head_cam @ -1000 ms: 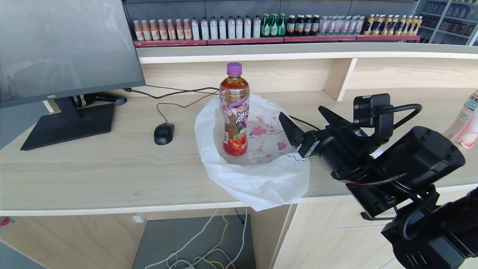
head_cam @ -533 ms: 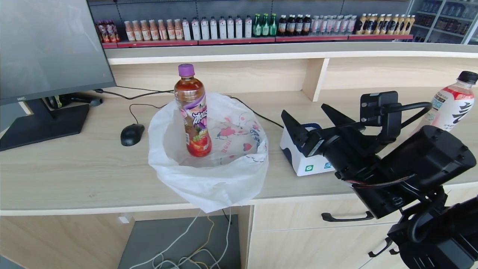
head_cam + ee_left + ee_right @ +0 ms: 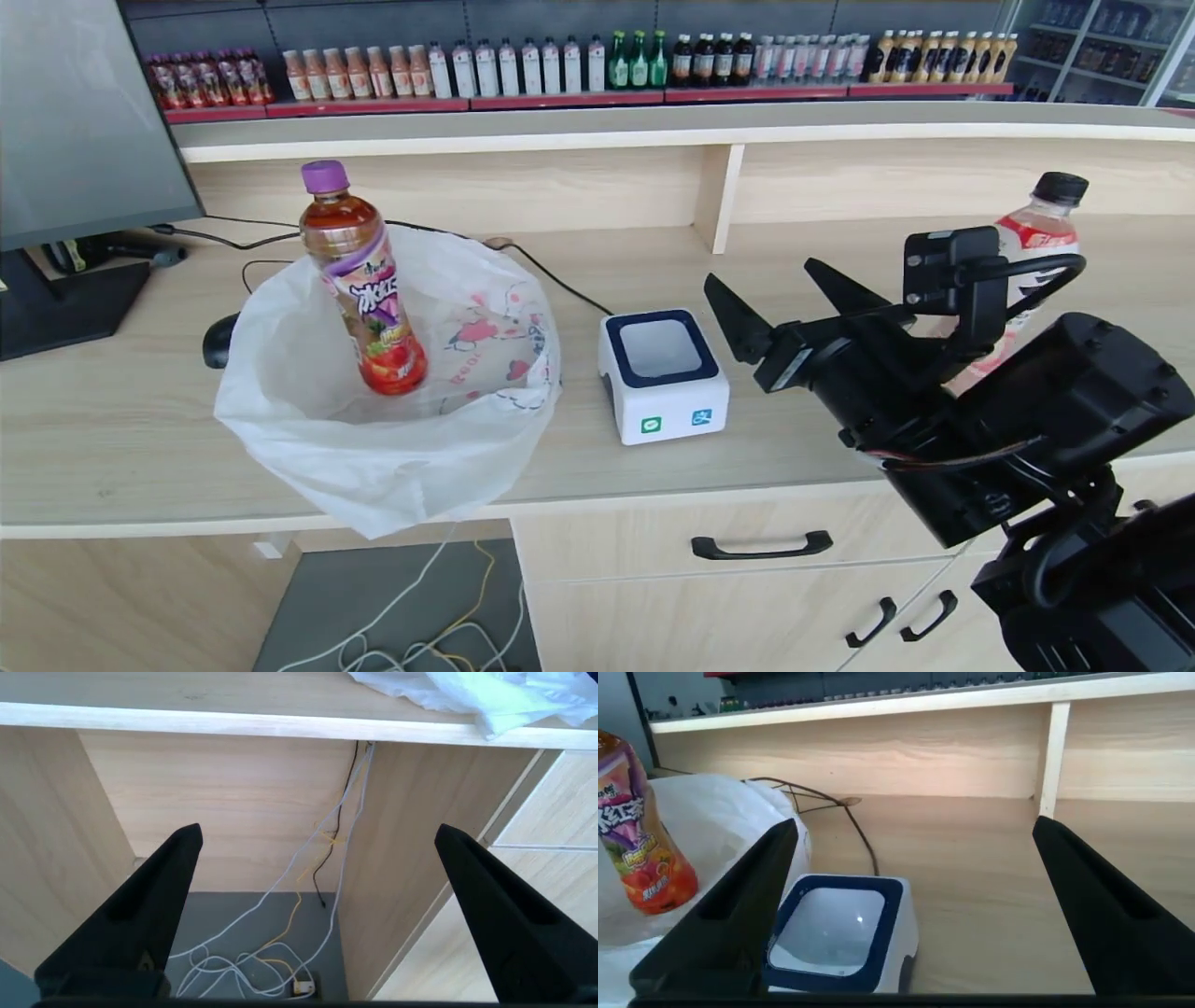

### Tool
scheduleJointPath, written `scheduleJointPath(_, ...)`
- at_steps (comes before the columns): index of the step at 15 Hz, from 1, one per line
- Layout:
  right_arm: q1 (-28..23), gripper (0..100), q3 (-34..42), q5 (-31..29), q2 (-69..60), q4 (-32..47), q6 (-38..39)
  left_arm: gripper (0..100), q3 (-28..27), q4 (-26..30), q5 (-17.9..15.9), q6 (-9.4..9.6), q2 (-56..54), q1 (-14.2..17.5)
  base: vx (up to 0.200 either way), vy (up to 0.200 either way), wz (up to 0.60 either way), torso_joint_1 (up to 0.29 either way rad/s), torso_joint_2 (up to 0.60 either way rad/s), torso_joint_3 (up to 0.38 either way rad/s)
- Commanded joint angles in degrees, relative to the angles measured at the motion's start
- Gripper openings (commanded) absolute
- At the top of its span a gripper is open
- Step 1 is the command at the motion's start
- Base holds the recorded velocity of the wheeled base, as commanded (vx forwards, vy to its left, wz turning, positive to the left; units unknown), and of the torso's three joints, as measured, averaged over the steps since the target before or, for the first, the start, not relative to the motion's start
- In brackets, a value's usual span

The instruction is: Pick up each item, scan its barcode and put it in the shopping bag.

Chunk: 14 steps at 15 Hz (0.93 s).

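A tea bottle with a purple cap (image 3: pixel 359 280) stands upright inside the white shopping bag (image 3: pixel 392 448) on the wooden counter; the same tea bottle (image 3: pixel 640 835) and bag (image 3: pixel 719 821) appear in the right wrist view. To the right of the bag sits a white barcode scanner with a blue-rimmed window (image 3: pixel 661 373) (image 3: pixel 842 933). A black-capped bottle with a red and white label (image 3: pixel 1036 233) stands at the far right, partly hidden behind my right arm. My right gripper (image 3: pixel 758 273) (image 3: pixel 913 835) hovers open and holding nothing, just right of the scanner. My left gripper (image 3: pixel 318 840) is open in front of the counter's edge.
A monitor (image 3: pixel 75 121) and a black mouse (image 3: pixel 217 341) are at the left, with cables along the back. A vertical wooden divider (image 3: pixel 719 196) rises behind the scanner. Drawers with black handles (image 3: pixel 761 546) lie under the counter; loose cables (image 3: pixel 280 943) lie on the floor beneath.
The head camera has moved to the right, so the whole scene has shifted left in the picture. The scanner has come fully into view.
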Motion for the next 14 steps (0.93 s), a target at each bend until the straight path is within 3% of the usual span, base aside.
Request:
scheduleJointPath(1, 0.12, 100, 0.25, -0.02, -0.01, -0.08, 0.0, 100, 0.01, -0.11, 0.01, 0.06, -0.02, 0.0, 0.0, -0.2, 0.0, 0.002, 0.01, -0.002)
scheduleJointPath(10, 0.74, 100, 1.04, -0.02, -0.53, -0.08, -0.09, 100, 0.01, -0.02, 0.01, -0.03, -0.02, 0.0, 0.0, -0.2, 0.0, 0.002, 0.0, 0.002)
scheduleJointPath(14, 6.63, 100, 1.3, -0.02, -2.2, -0.08, 0.0, 100, 0.01, -0.02, 0.01, -0.03, -0.02, 0.0, 0.0, -0.2, 0.0, 0.005, 0.0, 0.005)
